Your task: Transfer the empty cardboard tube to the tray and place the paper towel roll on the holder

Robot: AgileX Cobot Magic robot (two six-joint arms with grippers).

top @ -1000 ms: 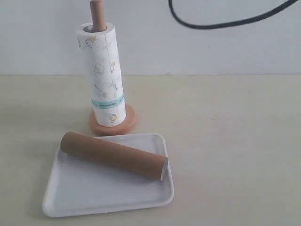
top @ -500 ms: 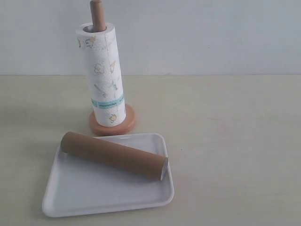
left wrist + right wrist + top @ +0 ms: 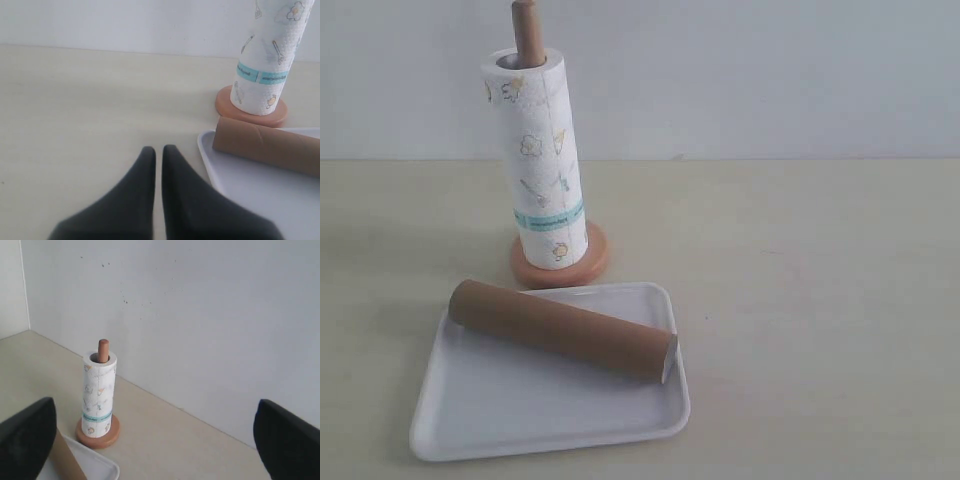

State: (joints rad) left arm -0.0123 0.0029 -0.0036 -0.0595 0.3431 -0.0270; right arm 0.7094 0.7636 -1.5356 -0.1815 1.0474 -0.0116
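The brown cardboard tube [image 3: 563, 330] lies slantwise across the white tray [image 3: 520, 420], also seen as tube [image 3: 265, 146] and tray [image 3: 260, 190]. The paper towel roll [image 3: 535, 160] stands upright on the wooden holder [image 3: 590, 262], whose dowel top [image 3: 526, 25] pokes out above it; roll [image 3: 98, 397] and holder [image 3: 112, 432] show far off in the right wrist view. My left gripper [image 3: 158, 151] is shut with nothing in it, over bare table beside the tray's end. My right gripper [image 3: 155, 427] is wide open, high and well away from everything. Neither gripper shows in the exterior view.
A pale wall [image 3: 770, 80] rises behind the beige table [image 3: 820, 300]. In the right wrist view a wall corner [image 3: 22, 290] shows beyond the holder.
A black cable that hung across the top of the exterior view one second ago has gone out of view. The roll, tube and tray have not moved.
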